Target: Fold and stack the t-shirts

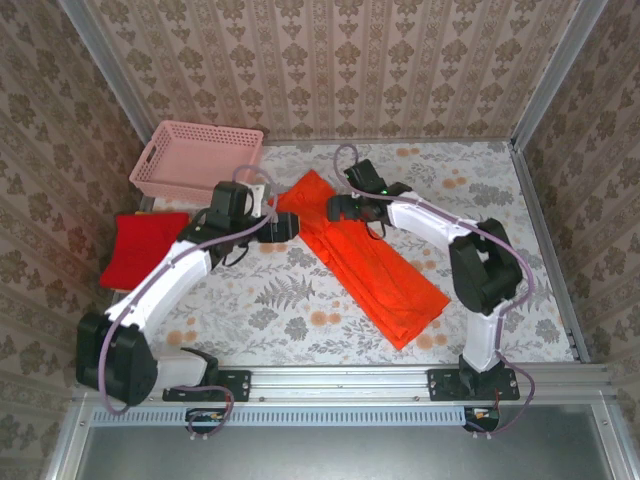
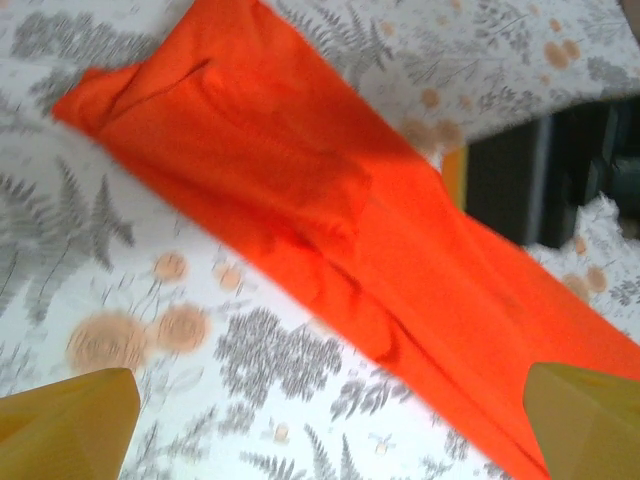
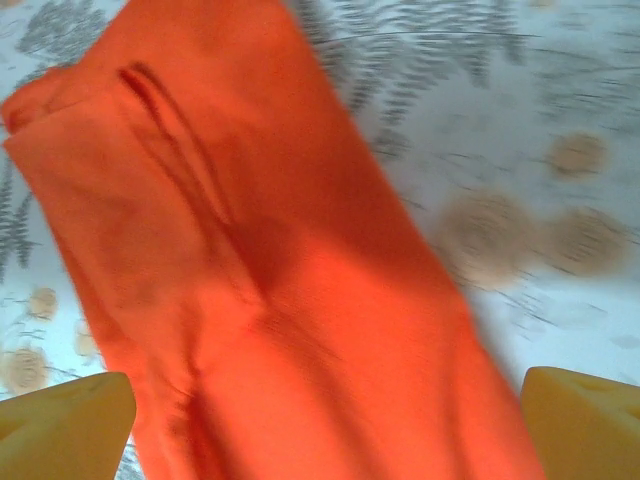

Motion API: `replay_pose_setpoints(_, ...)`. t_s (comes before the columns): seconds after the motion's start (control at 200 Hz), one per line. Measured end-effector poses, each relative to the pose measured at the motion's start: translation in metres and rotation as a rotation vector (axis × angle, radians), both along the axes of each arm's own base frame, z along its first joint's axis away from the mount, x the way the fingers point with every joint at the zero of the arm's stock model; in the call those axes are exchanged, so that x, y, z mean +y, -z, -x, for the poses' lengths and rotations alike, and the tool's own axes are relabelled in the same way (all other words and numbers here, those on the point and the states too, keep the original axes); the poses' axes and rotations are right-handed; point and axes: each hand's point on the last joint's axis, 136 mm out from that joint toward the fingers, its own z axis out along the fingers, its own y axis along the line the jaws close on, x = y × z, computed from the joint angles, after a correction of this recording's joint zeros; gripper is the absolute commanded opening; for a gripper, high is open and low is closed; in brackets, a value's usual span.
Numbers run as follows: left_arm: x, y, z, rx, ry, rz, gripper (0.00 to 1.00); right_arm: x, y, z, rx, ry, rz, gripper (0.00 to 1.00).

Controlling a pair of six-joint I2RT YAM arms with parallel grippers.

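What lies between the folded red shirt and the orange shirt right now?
Between the red shirt and the orange shirt, the top view shows the left arm crossing above bare floral table; nothing else.

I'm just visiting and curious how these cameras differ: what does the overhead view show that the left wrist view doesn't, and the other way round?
Overhead: the pink basket, the red shirt folded at the table's left side, the left arm and the right arm. Left wrist: close-up creases in the cloth, plus its own yellow fingers spread wide, gripping nothing. Both: the orange shirt folded into a long strip on the flowered table.
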Motion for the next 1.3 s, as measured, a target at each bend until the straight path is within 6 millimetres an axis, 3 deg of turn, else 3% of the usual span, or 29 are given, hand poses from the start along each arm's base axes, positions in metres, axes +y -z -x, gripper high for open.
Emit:
replay_pose_setpoints(0.135,0.017,0.001,0.018,-0.031,-0.057,-0.004,1.0,0.056,0.011,-0.017,0.023,-0.097,-0.075,0.92)
replay_pose_setpoints(0.28,0.026,-0.001,0.02,-0.052,-0.099,-0.012,1.0,0.103,0.03,-0.023,0.077,-0.163,-0.163,0.9)
replay_pose_setpoints(0.385,0.027,0.0,0.019,-0.054,-0.109,-0.02,1.0,0.119,0.049,-0.027,0.129,-0.159,-0.213,0.89)
replay_pose_setpoints(0.49,0.026,0.006,0.017,-0.039,-0.107,-0.028,1.0,0.116,0.063,-0.041,0.173,-0.104,-0.261,0.88)
replay_pose_setpoints(0.625,0.023,0.018,0.014,-0.006,-0.1,-0.041,1.0,0.089,0.057,-0.072,0.173,0.011,-0.319,0.88)
replay_pose_setpoints(0.8,0.013,0.026,0.008,0.007,-0.069,-0.038,1.0,0.026,0.058,-0.11,0.173,0.177,-0.36,0.88)
replay_pose_setpoints(0.93,-0.012,0.03,0.011,0.01,0.024,-0.048,1.0,-0.022,0.059,-0.131,0.163,0.276,-0.363,0.87)
replay_pose_setpoints(1.125,-0.075,0.03,0.019,-0.088,0.304,-0.098,1.0,-0.075,0.06,-0.142,0.153,0.361,-0.331,0.87)
replay_pose_setpoints(1.3,-0.15,0.038,0.034,-0.148,0.603,-0.107,0.98,-0.105,0.057,-0.125,0.166,0.354,-0.276,0.87)
